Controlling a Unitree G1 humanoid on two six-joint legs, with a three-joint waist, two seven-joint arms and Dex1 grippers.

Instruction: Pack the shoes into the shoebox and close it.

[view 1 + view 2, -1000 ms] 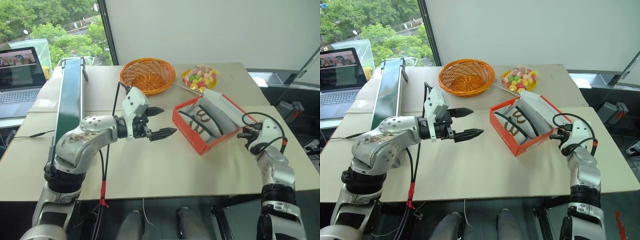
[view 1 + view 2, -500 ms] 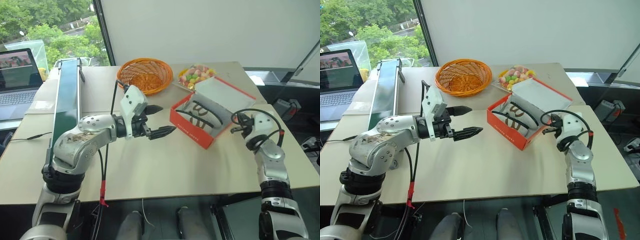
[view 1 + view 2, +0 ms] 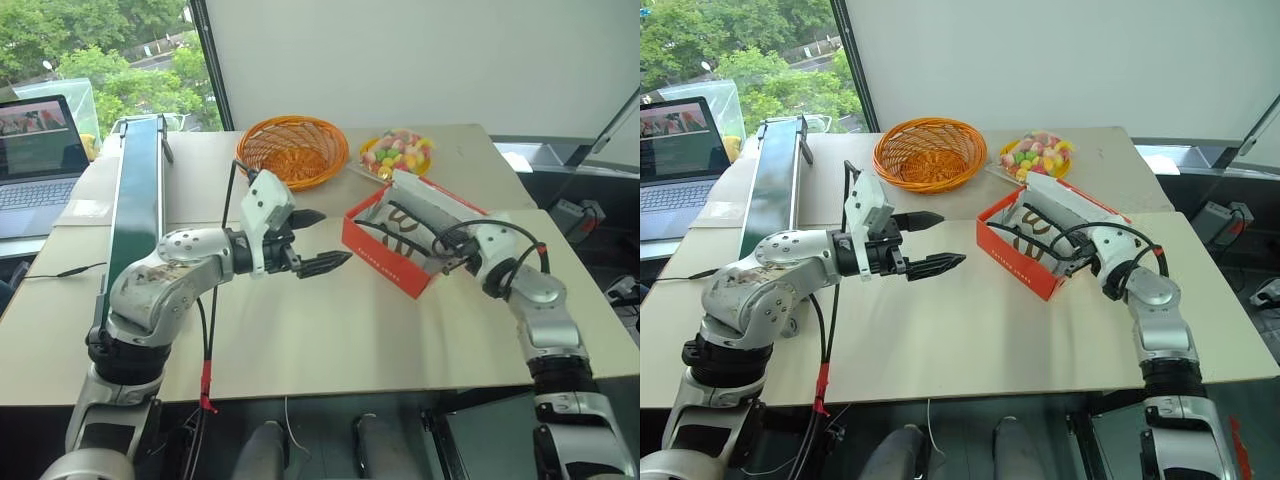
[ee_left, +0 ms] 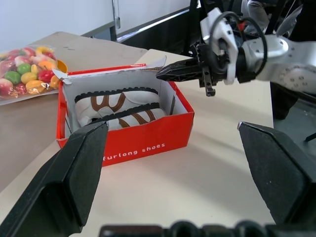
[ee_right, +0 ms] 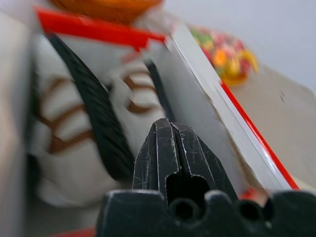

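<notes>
The red shoebox (image 3: 385, 262) stands right of the table's middle. Both shoes (image 4: 116, 111), white with brown stripes and black soles, lie on their sides inside it. Its hinged lid (image 3: 435, 205), grey inside with a red rim, stands tilted up over the far side of the box. My right gripper (image 4: 163, 75) is shut, empty, and points at the lid's right end, its tip (image 5: 168, 126) close against the grey inner face. My left gripper (image 3: 336, 237) hangs open and empty above the table, left of the box and apart from it.
A round orange wicker basket (image 3: 293, 150) and a bag of coloured sweets (image 3: 398, 155) sit behind the box. A long green rail (image 3: 135, 200) runs along the table's left side, with a laptop (image 3: 35, 160) beyond it. Bare tabletop (image 3: 330, 330) lies in front of the box.
My right gripper rose and swung left in to the box, rolling as it went. The lid, laid back half a second ago, now stands tilted up. My left gripper stayed put.
</notes>
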